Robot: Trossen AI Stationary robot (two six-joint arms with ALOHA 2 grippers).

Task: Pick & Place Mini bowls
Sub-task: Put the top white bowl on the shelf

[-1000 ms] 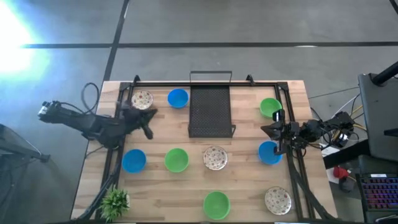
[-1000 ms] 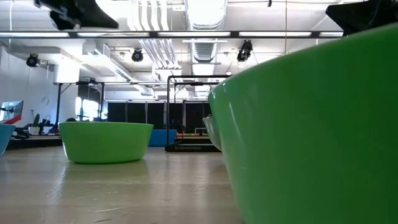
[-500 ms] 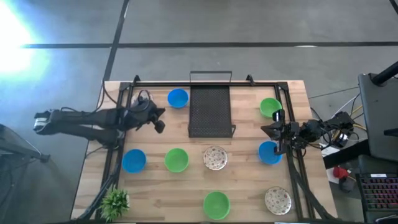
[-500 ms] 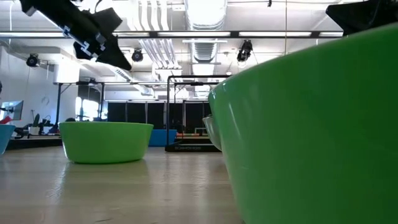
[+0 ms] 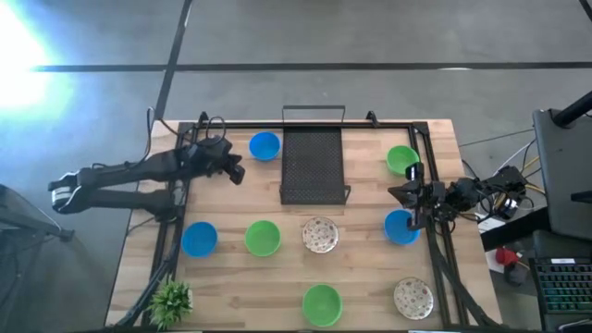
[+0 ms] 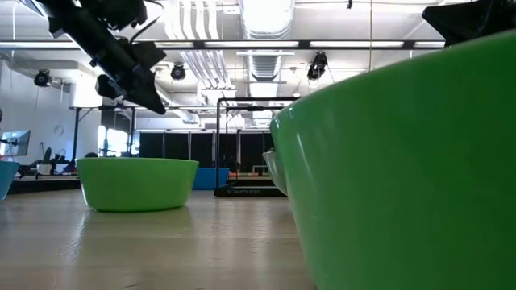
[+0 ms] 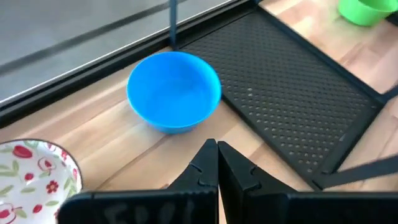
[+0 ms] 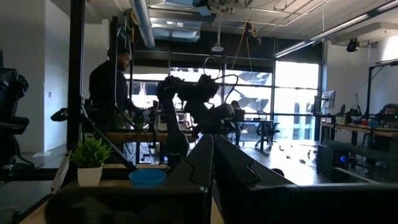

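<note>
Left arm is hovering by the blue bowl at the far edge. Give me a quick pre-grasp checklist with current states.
1. Left end effector open for grasp: not ok, fingers pressed together.
2. Target blue bowl upright, empty: ok.
3. Target clear of neighbours: ok, apart from black mesh tray and floral bowl.
4. End effector over bowl: not ok, it sits beside it.
5. Right end effector out of the way: ok, at the table's right edge, shut.

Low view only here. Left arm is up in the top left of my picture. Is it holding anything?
Observer: No. The left gripper is shut and empty.
Operator: Which bowl is closest?
Observer: A blue bowl at the far edge, beside the black perforated tray. The gripper is apart from it.
Operator: Right arm?
Observer: The right gripper hangs at the table's right side, between a green bowl and a second blue bowl.
</note>
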